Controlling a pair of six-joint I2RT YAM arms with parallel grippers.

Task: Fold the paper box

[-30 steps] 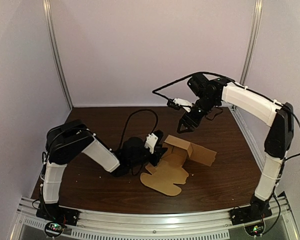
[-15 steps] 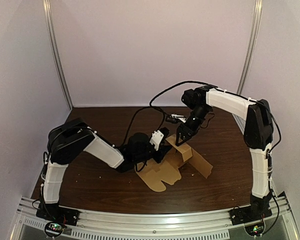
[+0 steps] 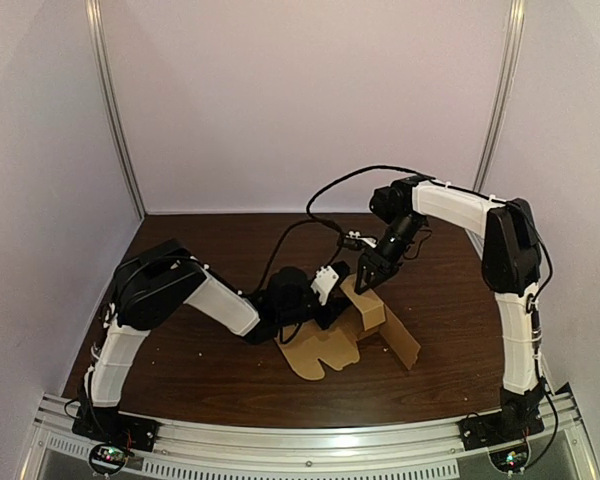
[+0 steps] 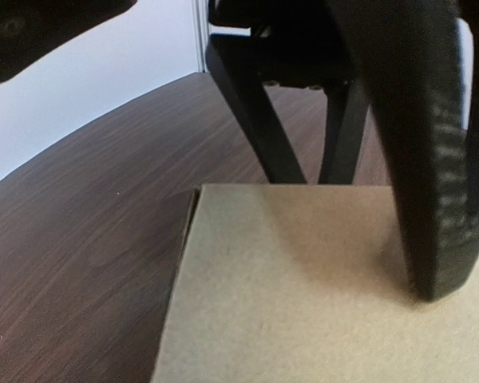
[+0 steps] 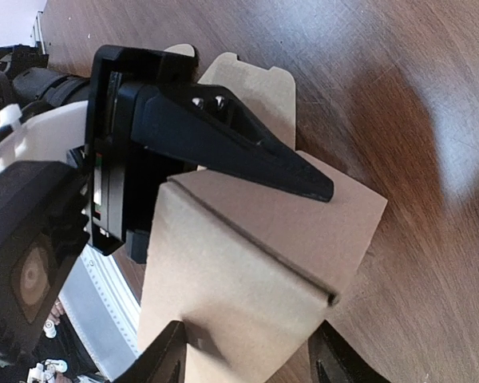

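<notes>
The box (image 3: 330, 352) is laid on the bench (image 3: 200, 370) beneath the right hand (image 5: 247, 361), long axis left to right. That hand is spread astride the raised fold; the left hand (image 3: 337, 299) is spread across one panel.

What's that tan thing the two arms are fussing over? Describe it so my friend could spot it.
Find the dark wooden table, then its middle, where the left pincer and right pincer meet. There sits a partly folded cardboard box. It is the only tan thing there: rounded flaps lie flat toward the front, one section stands raised.
</notes>
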